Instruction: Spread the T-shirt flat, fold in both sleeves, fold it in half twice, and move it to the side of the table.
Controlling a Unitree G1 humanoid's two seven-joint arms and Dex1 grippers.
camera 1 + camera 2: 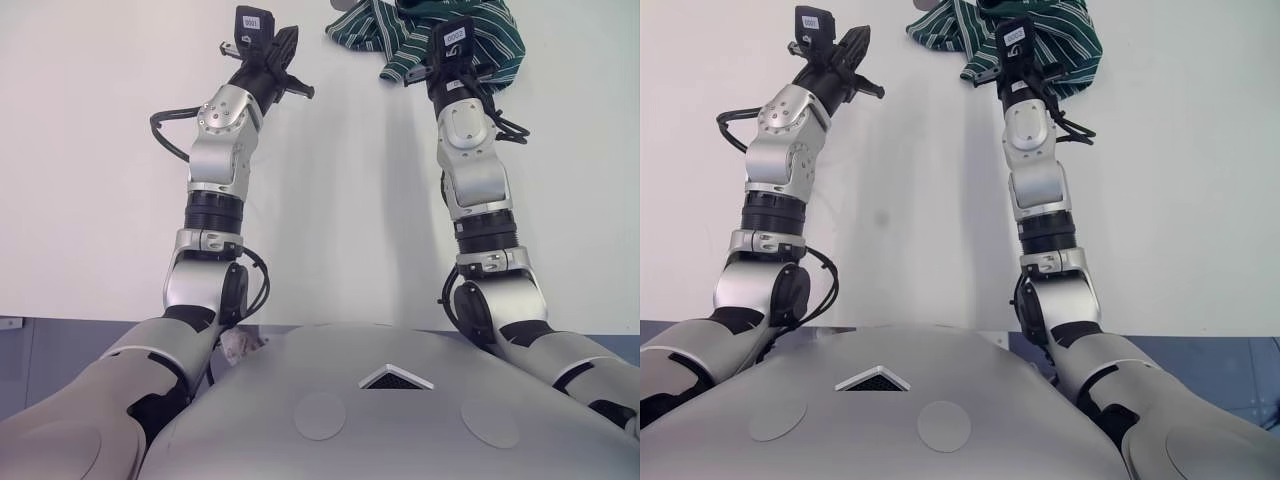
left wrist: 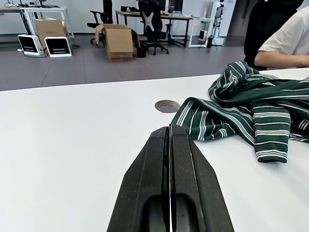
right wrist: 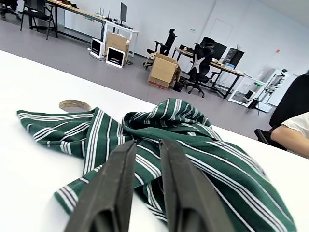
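A green T-shirt with white stripes lies crumpled in a heap on the white table, at the far right. My right gripper is directly over the heap's near edge. Its fingers are a narrow gap apart, and striped cloth shows through the gap with nothing held between them. My left gripper is over bare table to the left of the shirt, with its two black fingers pressed together and empty. A striped flap of the shirt spreads toward it, a short way off.
A round cable hole sits in the tabletop beyond the shirt's left end. Bare white table stretches to the left and toward me, as far as the front edge. Behind the table are an open floor, desks and cardboard boxes.
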